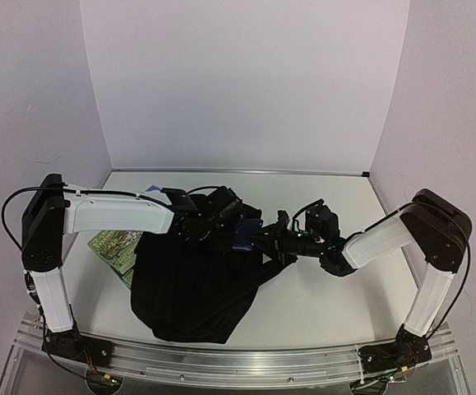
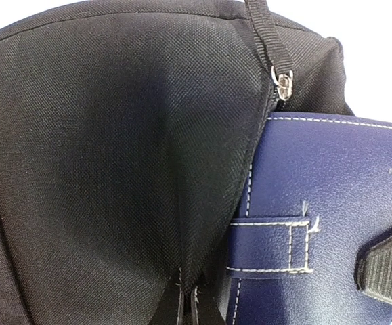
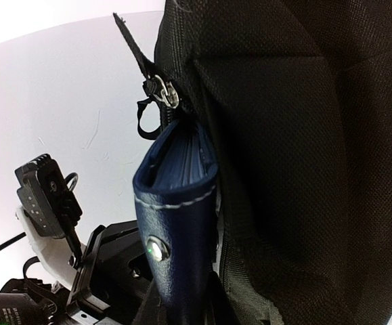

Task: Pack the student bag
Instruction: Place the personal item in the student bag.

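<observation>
The black student bag [image 1: 188,288] lies in the middle of the table, its opening toward the far side. My left gripper [image 1: 221,216] is shut on a fold of the bag's fabric at the opening edge; this shows in the left wrist view [image 2: 187,301], where the bag [image 2: 114,149] fills the frame. My right gripper [image 1: 264,237] is shut on a navy pouch [image 1: 243,234] with white stitching and holds it on edge at the zipper opening. The pouch [image 2: 317,203] is partly tucked behind the fabric edge. In the right wrist view the pouch [image 3: 179,223] stands between my fingers beside the bag [image 3: 304,169].
A green-covered book [image 1: 114,247] lies on the table left of the bag, partly under the left arm. A metal zipper pull [image 2: 285,80] hangs at the opening just above the pouch; it also shows in the right wrist view [image 3: 162,91]. White walls enclose the table.
</observation>
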Controlling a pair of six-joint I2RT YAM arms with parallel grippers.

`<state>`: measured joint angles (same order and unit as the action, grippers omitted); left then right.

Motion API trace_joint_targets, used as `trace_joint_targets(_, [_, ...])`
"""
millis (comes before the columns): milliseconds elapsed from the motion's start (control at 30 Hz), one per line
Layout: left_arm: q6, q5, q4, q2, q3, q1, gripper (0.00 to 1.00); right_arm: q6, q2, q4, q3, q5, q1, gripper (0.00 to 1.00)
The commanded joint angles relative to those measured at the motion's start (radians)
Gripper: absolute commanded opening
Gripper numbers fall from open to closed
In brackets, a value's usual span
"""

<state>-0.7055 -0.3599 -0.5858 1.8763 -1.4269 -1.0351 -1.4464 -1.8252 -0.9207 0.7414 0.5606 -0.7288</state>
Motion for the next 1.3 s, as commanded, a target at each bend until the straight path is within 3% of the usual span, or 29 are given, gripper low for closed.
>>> trace_joint_targets(0, [-0.003, -0.007, 0.009, -0.089, 0.008, -0.002, 0.01, 0.005, -0.027, -0.075, 0.041, -0.029, 0.001, 0.00])
trace_joint_targets(200, [-0.024, 0.047, 0.103, -0.131, 0.059, 0.006, 0.00, 0.079, -0.072, 0.064, 0.092, -0.082, -0.046, 0.00])
trace_joint_targets(567, [-0.008, 0.158, 0.183, -0.138, 0.089, 0.021, 0.00, 0.065, -0.184, 0.027, 0.194, -0.090, -0.074, 0.00])
trace_joint_targets(967, [-0.010, 0.185, 0.198, -0.130, 0.080, 0.024, 0.00, 0.090, -0.281, -0.011, 0.285, -0.128, -0.097, 0.00])
trace_joint_targets(1100, [-0.034, 0.161, 0.168, -0.131, 0.075, 0.032, 0.00, 0.105, -0.267, 0.004, 0.277, -0.136, -0.099, 0.10])
trace_joint_targets(1267, [-0.062, 0.169, 0.153, -0.150, 0.097, 0.059, 0.00, 0.215, -0.131, 0.176, 0.222, -0.217, -0.098, 0.34])
